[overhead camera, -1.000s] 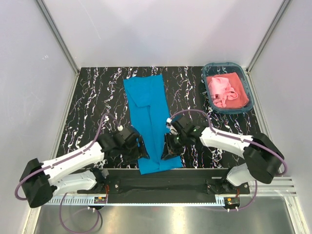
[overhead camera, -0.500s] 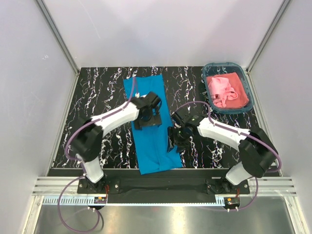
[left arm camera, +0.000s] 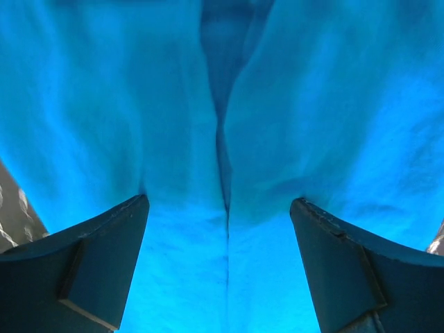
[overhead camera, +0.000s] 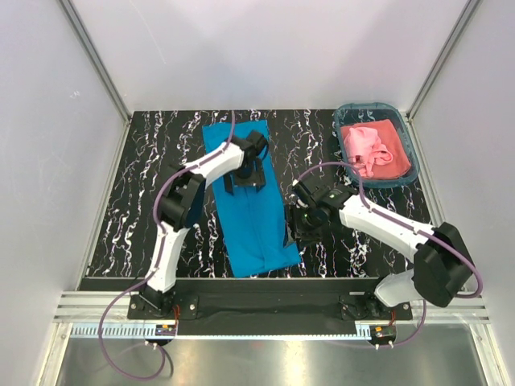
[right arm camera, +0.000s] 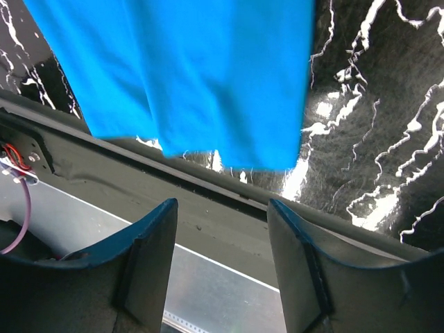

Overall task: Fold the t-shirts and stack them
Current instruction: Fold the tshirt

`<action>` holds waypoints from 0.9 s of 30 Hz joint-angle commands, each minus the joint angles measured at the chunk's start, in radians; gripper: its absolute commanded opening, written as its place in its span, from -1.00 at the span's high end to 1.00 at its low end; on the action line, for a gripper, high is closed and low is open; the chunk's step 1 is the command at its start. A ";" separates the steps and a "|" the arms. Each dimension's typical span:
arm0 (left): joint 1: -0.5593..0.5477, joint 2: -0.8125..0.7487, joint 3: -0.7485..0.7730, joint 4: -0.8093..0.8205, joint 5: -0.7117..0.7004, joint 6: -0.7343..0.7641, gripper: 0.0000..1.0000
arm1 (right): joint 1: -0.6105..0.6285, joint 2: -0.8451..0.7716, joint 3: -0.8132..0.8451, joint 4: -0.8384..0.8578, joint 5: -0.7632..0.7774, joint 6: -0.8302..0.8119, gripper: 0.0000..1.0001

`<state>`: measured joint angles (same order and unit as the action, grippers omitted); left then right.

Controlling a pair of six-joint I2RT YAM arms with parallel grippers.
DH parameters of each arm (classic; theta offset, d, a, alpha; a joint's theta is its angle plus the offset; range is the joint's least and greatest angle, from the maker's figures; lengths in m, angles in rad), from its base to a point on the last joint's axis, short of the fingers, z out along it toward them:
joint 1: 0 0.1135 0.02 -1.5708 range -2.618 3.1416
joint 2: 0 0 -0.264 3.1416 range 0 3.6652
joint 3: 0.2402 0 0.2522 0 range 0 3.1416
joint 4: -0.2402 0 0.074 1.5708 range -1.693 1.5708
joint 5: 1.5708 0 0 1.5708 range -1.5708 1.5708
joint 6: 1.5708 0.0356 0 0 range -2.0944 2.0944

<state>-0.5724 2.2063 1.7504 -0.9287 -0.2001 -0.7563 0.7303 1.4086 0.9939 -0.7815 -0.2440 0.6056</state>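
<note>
The left gripper (left arm camera: 222, 277) is wide open and holds nothing. Its two fingers (left arm camera: 104, 250) stand apart over the blue shirt (left arm camera: 139, 104), with a lengthwise crease in the cloth running up the middle of the left wrist view between them. Whether the tips touch the cloth cannot be told. In the top view this gripper (overhead camera: 241, 178) sits above centre, over the upper part of the shirt.

The right gripper (right arm camera: 222, 270) is partly open and empty. Beyond its fingers (right arm camera: 149, 250), the right wrist view shows one end of the shirt (right arm camera: 194, 76) near the table's edge. In the top view this gripper (overhead camera: 291, 233) is just at the shirt's right edge, right of centre.

The blue shirt (overhead camera: 253, 221) lies flat as a long narrow strip down the middle of the black marbled table (overhead camera: 153, 185).

The pink shirt (overhead camera: 370, 149) lies crumpled in the basket (overhead camera: 348, 114) at the upper right, well apart from both grippers.
</note>
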 commanded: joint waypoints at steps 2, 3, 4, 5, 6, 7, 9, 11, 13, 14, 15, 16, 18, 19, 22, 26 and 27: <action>0.075 0.136 0.200 -0.007 0.051 0.152 -0.79 | -0.011 0.049 0.014 0.041 -0.006 -0.040 -0.22; 0.080 0.166 0.239 -0.016 0.057 0.188 -0.78 | -0.014 0.078 0.025 0.045 -0.011 -0.049 -0.22; 0.089 0.182 0.315 -0.050 0.057 0.205 -0.79 | -0.012 0.090 0.047 0.050 -0.015 -0.049 -0.21; 0.091 0.187 0.337 -0.067 0.059 0.218 -0.79 | -0.015 0.104 0.057 0.053 -0.018 -0.052 -0.18; 0.092 0.184 0.348 -0.079 0.060 0.227 -0.80 | -0.023 0.128 0.069 0.056 -0.023 -0.058 -0.17; 0.094 0.147 0.322 -0.084 0.065 0.229 -0.81 | -0.032 0.139 0.086 0.062 -0.032 -0.059 -0.15; 0.092 0.080 0.250 -0.067 0.089 0.216 -0.82 | -0.057 0.177 0.101 0.068 -0.058 -0.067 -0.10; 0.091 -0.060 0.092 -0.001 0.128 0.200 -0.86 | -0.121 0.199 0.111 0.086 -0.112 -0.067 0.05; 0.071 -0.205 -0.012 0.059 0.169 0.164 -0.89 | -0.156 0.213 0.126 0.108 -0.147 -0.081 0.17; 0.062 -0.247 -0.084 0.073 0.182 0.155 -0.90 | -0.160 0.225 0.137 0.113 -0.158 -0.089 0.26; 0.037 -0.282 -0.112 0.073 0.185 0.134 -0.90 | -0.160 0.237 0.144 0.120 -0.176 -0.113 0.31; 0.025 -0.322 -0.136 0.071 0.179 0.123 -0.90 | -0.161 0.256 0.172 0.117 -0.219 -0.122 0.39; -0.009 -0.440 -0.243 0.097 0.185 0.077 -0.86 | -0.163 0.314 0.201 0.119 -0.254 -0.132 0.63; -0.018 -0.476 -0.288 0.117 0.194 0.054 -0.81 | -0.163 0.328 0.201 0.131 -0.296 -0.129 0.69; -0.064 -0.595 -0.495 0.220 0.263 -0.046 -0.51 | -0.163 0.360 0.187 0.175 -0.333 -0.106 0.86; -0.107 -0.652 -0.693 0.345 0.327 -0.145 -0.12 | -0.190 0.369 0.099 0.252 -0.356 -0.060 0.99; -0.119 -0.660 -0.733 0.431 0.338 -0.152 -0.08 | -0.196 0.374 0.050 0.302 -0.371 -0.056 1.00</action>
<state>-0.6781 1.5322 1.1172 -0.6823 0.0586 -0.8120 0.5568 1.7767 1.1110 -0.5751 -0.5468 0.5224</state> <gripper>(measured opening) 0.560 0.011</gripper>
